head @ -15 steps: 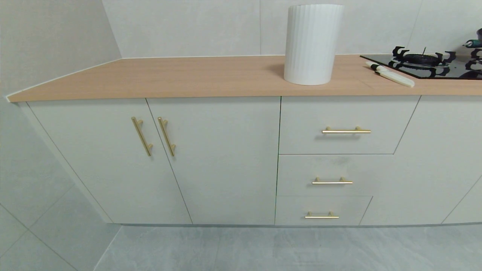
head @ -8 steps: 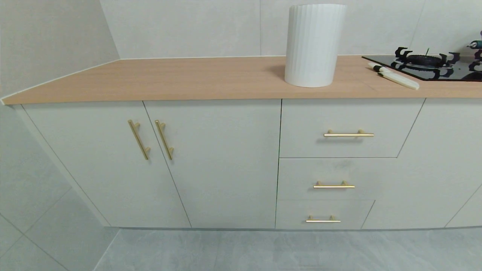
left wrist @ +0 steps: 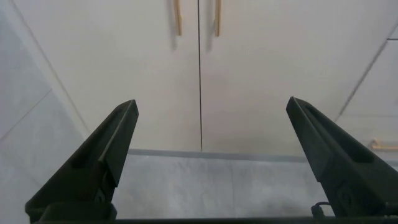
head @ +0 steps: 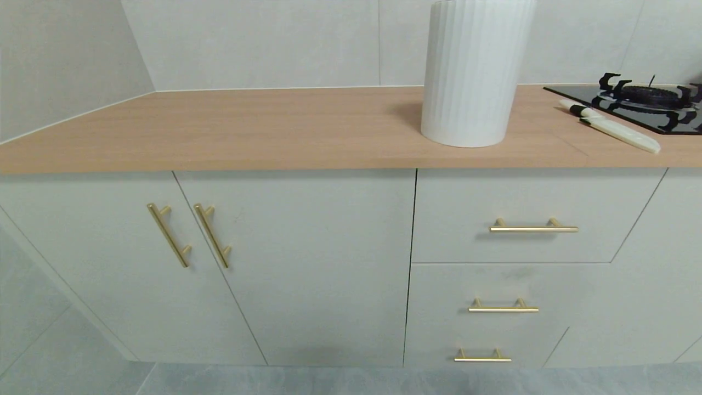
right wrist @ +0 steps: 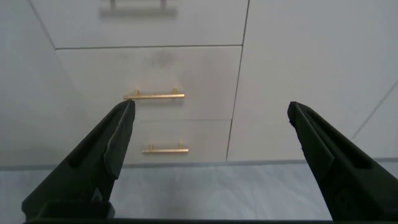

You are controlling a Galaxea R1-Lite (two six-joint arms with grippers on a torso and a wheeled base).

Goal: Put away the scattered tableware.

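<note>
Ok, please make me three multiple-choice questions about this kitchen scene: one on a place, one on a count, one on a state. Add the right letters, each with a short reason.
1. Where does the white ribbed cylinder stand?
A) on the wooden countertop
B) on the floor
C) inside a drawer

2. How many gold drawer handles are stacked under the countertop?
A) two
B) three
C) five

3. In what state is the left pincer?
A) shut on a spoon
B) shut on a handle
C) open, holding nothing

Right letters:
1 A: its base rests on the countertop, above the top drawer.
2 B: the head view shows three drawers, one handle on each.
3 C: its fingers stand far apart, with only the cabinet doors seen between them.
</note>
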